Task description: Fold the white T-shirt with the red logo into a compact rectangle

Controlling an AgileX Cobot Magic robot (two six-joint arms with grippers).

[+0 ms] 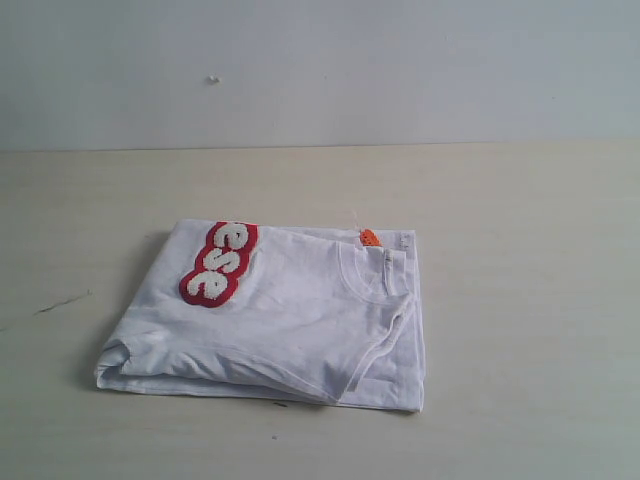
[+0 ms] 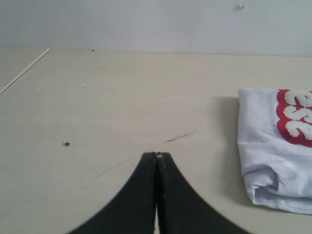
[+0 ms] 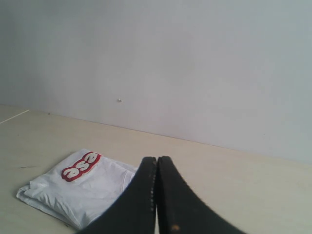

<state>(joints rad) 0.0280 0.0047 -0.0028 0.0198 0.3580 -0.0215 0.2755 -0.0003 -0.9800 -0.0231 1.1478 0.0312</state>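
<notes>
The white T-shirt (image 1: 290,320) lies folded into a thick rectangle in the middle of the table, collar and orange neck tag (image 1: 369,238) toward its back right. Part of the red logo (image 1: 220,263) shows on top at the back left, with white fluffy letters. Neither gripper appears in the exterior view. My left gripper (image 2: 157,155) is shut and empty, hovering over bare table with the T-shirt (image 2: 273,161) and its red logo (image 2: 295,117) off to one side. My right gripper (image 3: 157,159) is shut and empty too, raised away from the T-shirt (image 3: 83,187), where the red logo (image 3: 80,166) shows.
A light wooden table (image 1: 520,300) runs up to a pale wall (image 1: 400,60). A thin dark scratch (image 1: 60,302) marks the table left of the shirt, seen as the scratch (image 2: 179,137) near my left gripper, and a small red crumb (image 2: 66,144) lies nearby.
</notes>
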